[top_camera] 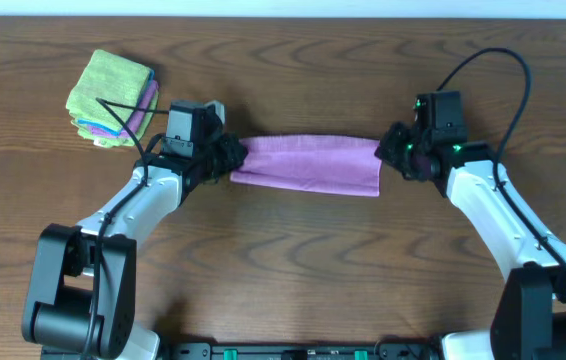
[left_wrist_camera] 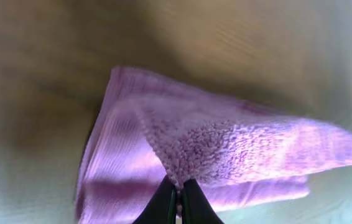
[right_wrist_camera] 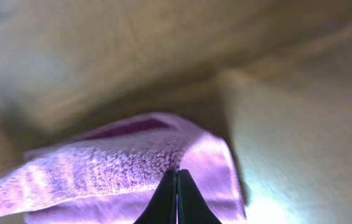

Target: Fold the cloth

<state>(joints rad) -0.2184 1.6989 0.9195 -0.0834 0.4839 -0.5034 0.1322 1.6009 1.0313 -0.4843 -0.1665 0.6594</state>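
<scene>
Midway between left gripper (top_camera: 234, 160) and right gripper (top_camera: 386, 152), purple cloth (top_camera: 308, 163); each gripper tight on one end.

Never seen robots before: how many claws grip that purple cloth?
2. The left claw pinches the purple cloth at its left end; the right claw pinches its right end. No others visible.

I cannot see the 2 ends of the cloth (top_camera: 308, 163) overhead: left end effector (top_camera: 228, 158) and right end effector (top_camera: 393, 152) cover them. In the 2 wrist views the surface (left_wrist_camera: 238, 43) is blurred, fingers (left_wrist_camera: 162, 210) cut off by the bottom edge.
</scene>
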